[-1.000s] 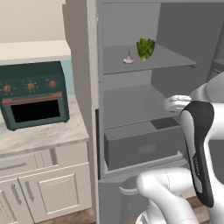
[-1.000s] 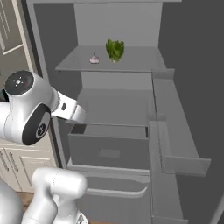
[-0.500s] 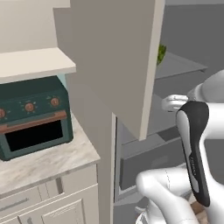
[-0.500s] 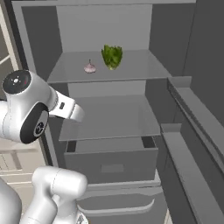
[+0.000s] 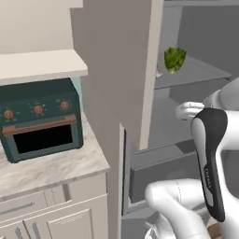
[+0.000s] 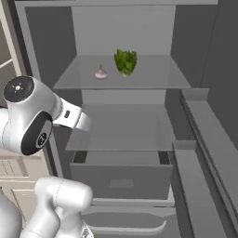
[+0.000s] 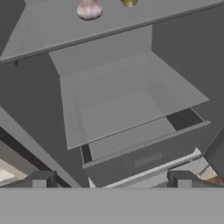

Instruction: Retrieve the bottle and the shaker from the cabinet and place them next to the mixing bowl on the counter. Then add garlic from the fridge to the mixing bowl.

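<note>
Base still faces the fridge (image 6: 186,139); garlic (image 6: 101,73) sits on the top shelf (image 6: 153,76), above and beyond the empty, parted jaws.

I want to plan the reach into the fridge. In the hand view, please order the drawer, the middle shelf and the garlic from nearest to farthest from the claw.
1. The garlic, on the upper shelf, at the view's top.
2. The middle shelf, above the drawer, further down.
3. The drawer, low in the fridge.
</note>
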